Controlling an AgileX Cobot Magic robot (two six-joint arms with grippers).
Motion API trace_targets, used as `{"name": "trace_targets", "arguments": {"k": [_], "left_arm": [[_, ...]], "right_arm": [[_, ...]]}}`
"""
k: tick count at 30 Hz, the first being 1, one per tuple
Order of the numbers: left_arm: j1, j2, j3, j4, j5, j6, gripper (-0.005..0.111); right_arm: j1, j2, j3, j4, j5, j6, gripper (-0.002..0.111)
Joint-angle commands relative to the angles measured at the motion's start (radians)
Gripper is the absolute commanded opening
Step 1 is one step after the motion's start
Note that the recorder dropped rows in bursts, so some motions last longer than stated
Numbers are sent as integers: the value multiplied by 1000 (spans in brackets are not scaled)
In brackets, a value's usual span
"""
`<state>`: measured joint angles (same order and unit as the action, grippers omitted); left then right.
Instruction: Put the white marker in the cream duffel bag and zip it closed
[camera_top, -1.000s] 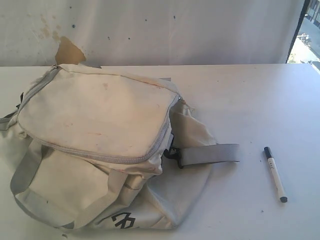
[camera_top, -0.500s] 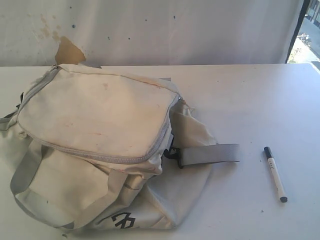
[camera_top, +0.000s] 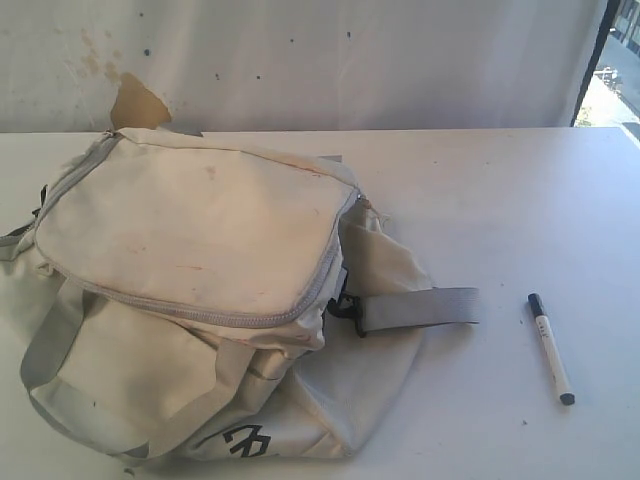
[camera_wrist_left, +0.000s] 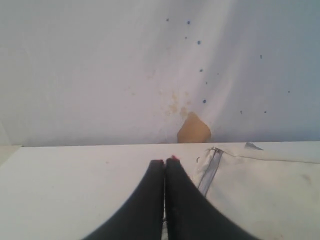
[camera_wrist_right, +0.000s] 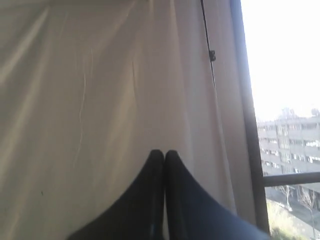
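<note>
The cream duffel bag (camera_top: 200, 290) lies slumped on the left half of the white table, its top flap zipped along a grey zipper (camera_top: 300, 305), a dark logo on its near side. The white marker (camera_top: 550, 348) rests on the table to the bag's right, dark cap at the far end. Neither arm shows in the exterior view. My left gripper (camera_wrist_left: 165, 161) is shut and empty, hovering over the table beside a corner of the bag (camera_wrist_left: 260, 190). In the right wrist view my right gripper (camera_wrist_right: 164, 152) is shut and empty, facing a curtain.
A grey webbing strap (camera_top: 420, 306) sticks out from the bag toward the marker. A white backdrop (camera_top: 350, 60) with a torn brown patch (camera_top: 135, 105) stands behind the table. A window (camera_wrist_right: 285, 125) lies past the curtain at the right.
</note>
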<state>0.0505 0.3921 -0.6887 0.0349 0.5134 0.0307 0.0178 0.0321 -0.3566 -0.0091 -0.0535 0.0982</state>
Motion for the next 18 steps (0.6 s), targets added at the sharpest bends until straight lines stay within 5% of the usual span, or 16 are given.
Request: {"name": "trace_targets", "arguments": {"k": [1, 5, 8, 18], "left_arm": [[-5, 114, -5, -10, -12, -31, 5], [-5, 228, -5, -17, 3, -31, 31], [-7, 299, -16, -62, 1, -31, 49], [-7, 568, -173, -146, 131, -31, 74]], "right_arm": [[-2, 75, -8, -10, 116, -17, 0], [-2, 196, -39, -8, 233, -17, 3], [-2, 295, -88, 42, 280, -17, 15], [46, 643, -317, 290, 554, -162, 48]]}}
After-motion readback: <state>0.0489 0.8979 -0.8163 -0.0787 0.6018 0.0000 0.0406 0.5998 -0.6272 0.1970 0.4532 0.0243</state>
